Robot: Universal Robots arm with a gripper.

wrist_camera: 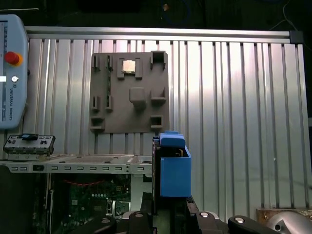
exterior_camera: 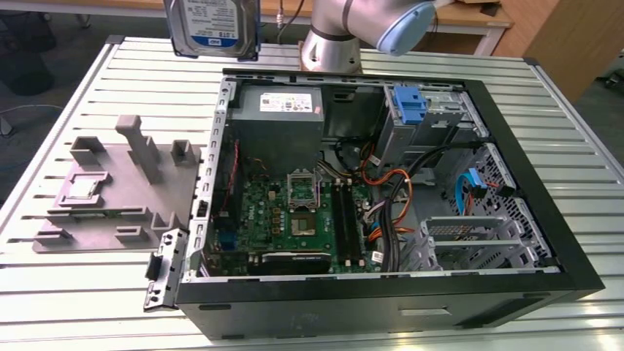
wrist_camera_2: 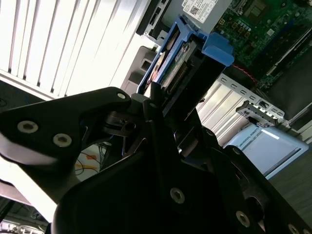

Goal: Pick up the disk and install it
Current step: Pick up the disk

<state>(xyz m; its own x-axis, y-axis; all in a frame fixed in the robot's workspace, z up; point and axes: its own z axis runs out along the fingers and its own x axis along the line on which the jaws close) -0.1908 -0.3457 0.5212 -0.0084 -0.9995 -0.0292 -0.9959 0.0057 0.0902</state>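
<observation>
The disk point(exterior_camera: 210, 25), silver with a white-and-blue label, hangs upright high above the table, beyond the far corner of the open computer case on the exterior view's left. In the second wrist view my gripper point(wrist_camera_2: 170, 105) is shut on the disk point(wrist_camera_2: 178, 63), its black fingers point(wrist_camera_2: 152, 100) clamping the flat sides, and the blue carrier rail sticks out past them. In the first wrist view the disk point(wrist_camera: 173, 168) appears edge-on as a blue block rising from the gripper point(wrist_camera: 168, 207), above the case's edge.
The open computer case point(exterior_camera: 546, 219) lies on the slatted metal table point(exterior_camera: 575, 131), with a grey power-supply box point(exterior_camera: 278, 110), a motherboard point(exterior_camera: 292, 216) and a blue bracket on a metal cage point(exterior_camera: 414, 106) inside. A grey fixture plate point(exterior_camera: 112, 190) lies beside it. The arm's base point(exterior_camera: 332, 47) stands behind the case.
</observation>
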